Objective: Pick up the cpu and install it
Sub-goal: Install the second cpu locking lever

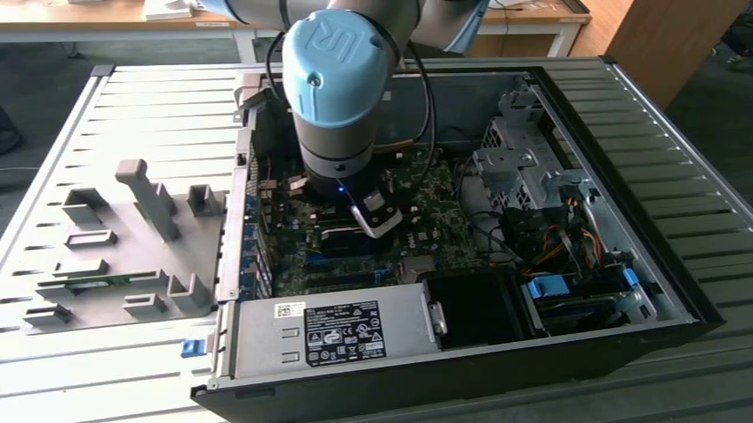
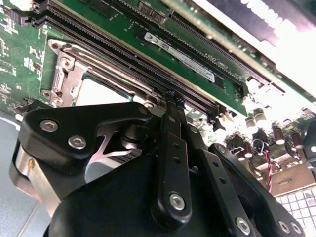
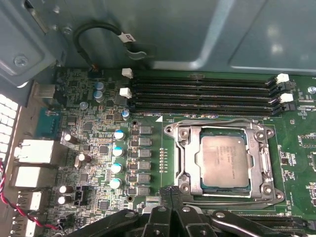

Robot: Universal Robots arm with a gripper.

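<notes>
cpu (image 3: 223, 161): we see the silver-grey plate lying flat inside the socket frame (image 3: 185, 158) in the first wrist view, square to it and level; in the second wrist view we take the pale patch (image 2: 98, 93) within the metal frame to be the same plate.

Seating: we judge the chip already set in its socket, though from these views we cannot confirm that it is fully home.

Frame and board: the metal frame surrounds the chip on all sides; the green motherboard (image 3: 98, 148) carries it, with the row of memory slots (image 3: 202, 94) just beside one edge of the frame, running parallel to that edge.

gripper (image 3: 170, 195): we find its black fingertips drawn together, tips touching or nearly so, with nothing between them; the tips meet just beside the frame's edge opposite the memory slots, apart from the chip. In the second wrist view the joined tips (image 2: 174, 101) point toward the slots, at the frame's rim.

Key relation: the chip lies just beyond the fingertips, toward the memory slots; being square, it offers no long axis.

Enclosure: in the exterior view the arm (image 1: 341, 88) reaches down into the open computer case (image 1: 659, 176), and the grey fixture tray (image 1: 118, 256) lies outside the case on the exterior view's left, well apart from the gripper.
</notes>
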